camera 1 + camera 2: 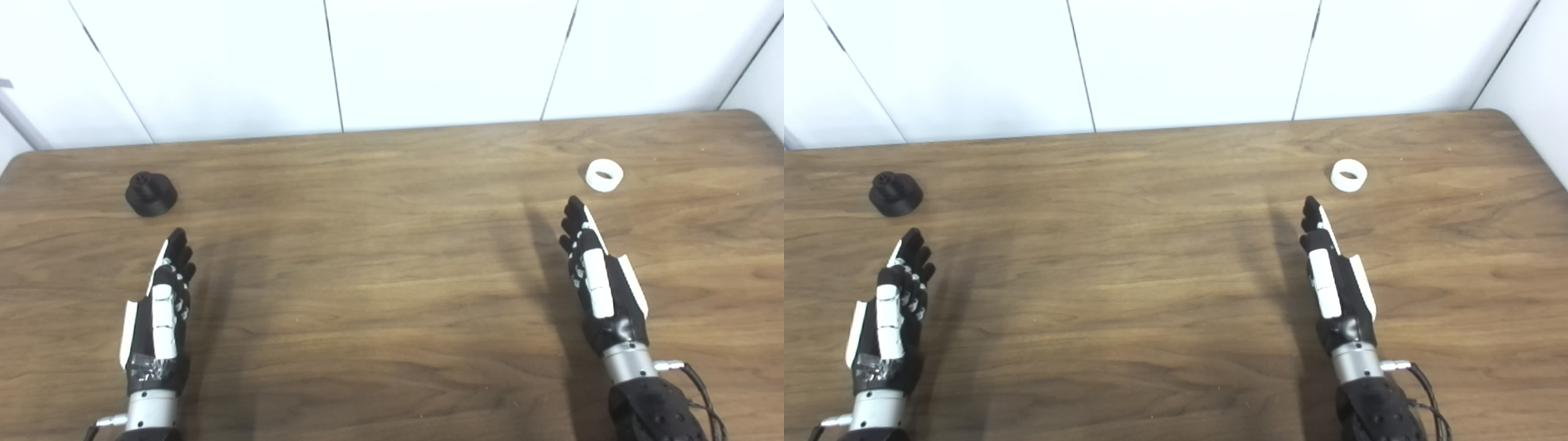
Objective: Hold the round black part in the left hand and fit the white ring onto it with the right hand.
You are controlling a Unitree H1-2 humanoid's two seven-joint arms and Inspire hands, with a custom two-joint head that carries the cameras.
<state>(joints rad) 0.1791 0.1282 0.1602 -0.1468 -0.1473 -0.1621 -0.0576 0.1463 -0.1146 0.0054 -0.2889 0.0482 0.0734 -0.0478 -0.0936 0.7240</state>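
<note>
black part (151, 193): far left on table (380, 257), upright, stub on top, untouched
white ring (604, 175): far right, flat on table, hole up, untouched
left hand (160, 312): edge-on, fingers straight, empty; just short of black part, not touching
right hand (597, 278): edge-on, fingers straight, empty; tips near ring, apart from it
thumbs: probably spread, hard to confirm at this angle
progress: nothing done yet
left to do: grab black part with left, grab ring with right, bring together, press ring onto stub
</note>
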